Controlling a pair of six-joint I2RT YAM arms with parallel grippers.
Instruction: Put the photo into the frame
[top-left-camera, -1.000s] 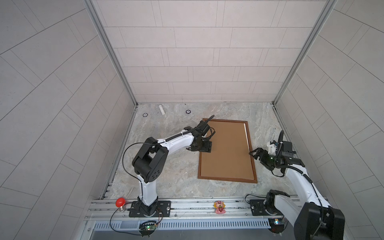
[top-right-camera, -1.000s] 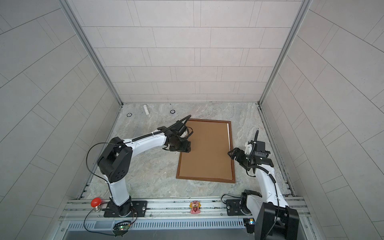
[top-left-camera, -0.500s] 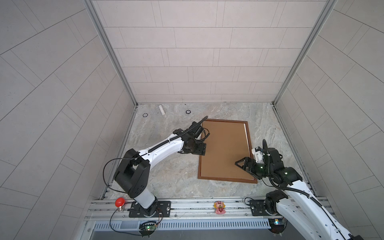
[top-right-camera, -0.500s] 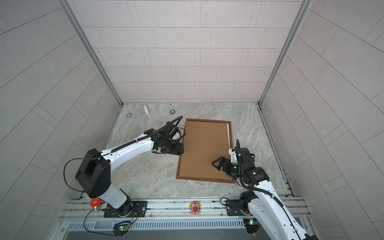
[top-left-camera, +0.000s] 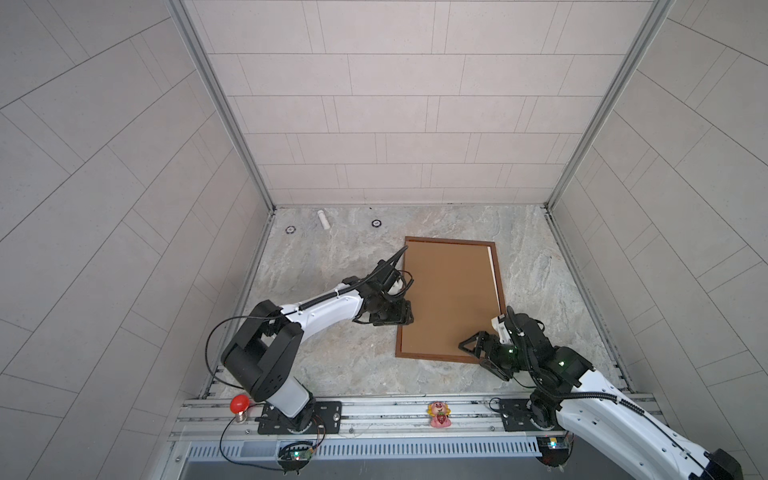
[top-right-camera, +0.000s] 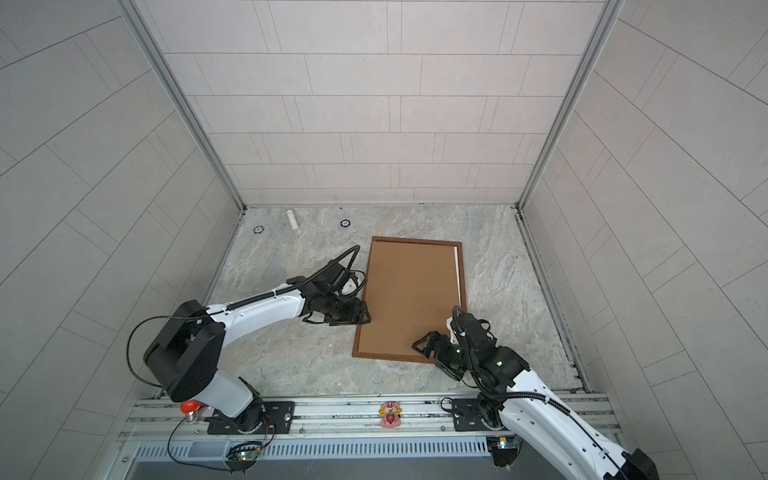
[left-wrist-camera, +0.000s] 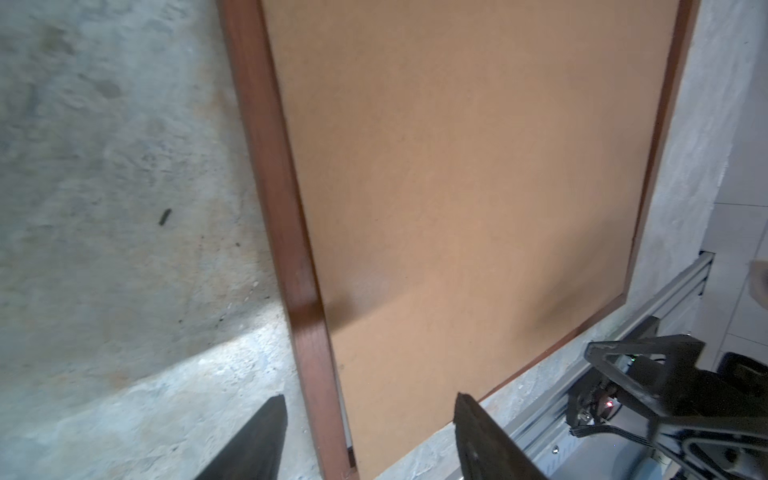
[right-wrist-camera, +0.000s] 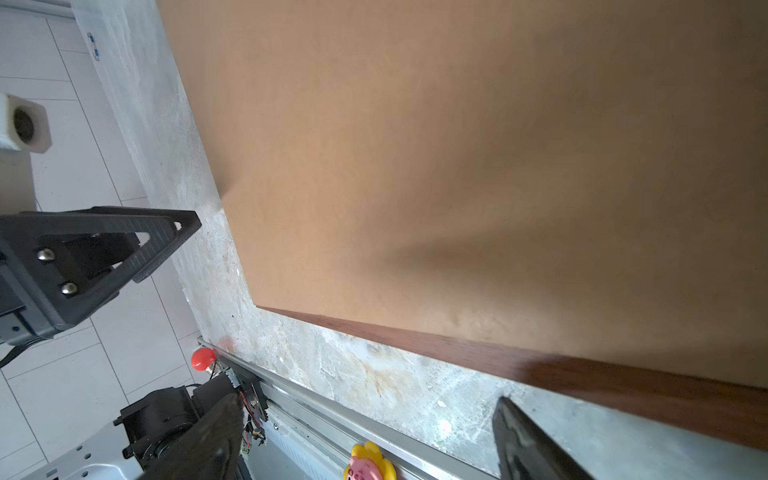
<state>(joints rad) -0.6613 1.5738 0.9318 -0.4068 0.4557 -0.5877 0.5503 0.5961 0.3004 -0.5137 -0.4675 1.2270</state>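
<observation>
The left gripper (left-wrist-camera: 369, 395) has its jaws apart and clamps nothing. In the left wrist view they straddle the long side rail of the frame (left-wrist-camera: 282, 199). One finger (left-wrist-camera: 266, 432) hangs over the bare table (left-wrist-camera: 104, 208) outside the rail, and the other hangs over the brown backing board (left-wrist-camera: 478, 166) inside it. Whether either finger touches the wood cannot be told. In both top views the left gripper (top-left-camera: 409, 312) (top-right-camera: 365, 312) sits about midway along that rail. The right gripper (right-wrist-camera: 368, 399) is spread wide and empty. In the right wrist view the frame's short near rail (right-wrist-camera: 540, 365) lies just ahead of its fingers, with the board stretching away beyond. In both top views the right gripper (top-left-camera: 482, 358) (top-right-camera: 434, 357) hovers at that rail, near the corner farthest from the left gripper. The photo (top-left-camera: 493, 270) (top-right-camera: 457, 270) shows only in the top views. There it is a narrow white strip between the board and the long rail opposite the left gripper, and the rest is hidden under the board. Each wrist view catches the other arm's gripper at its edge. The right wrist view also shows a pink toy (right-wrist-camera: 370, 461) and a red knob (right-wrist-camera: 203, 358) on the base rail, the knob far off by the left arm's base.
</observation>
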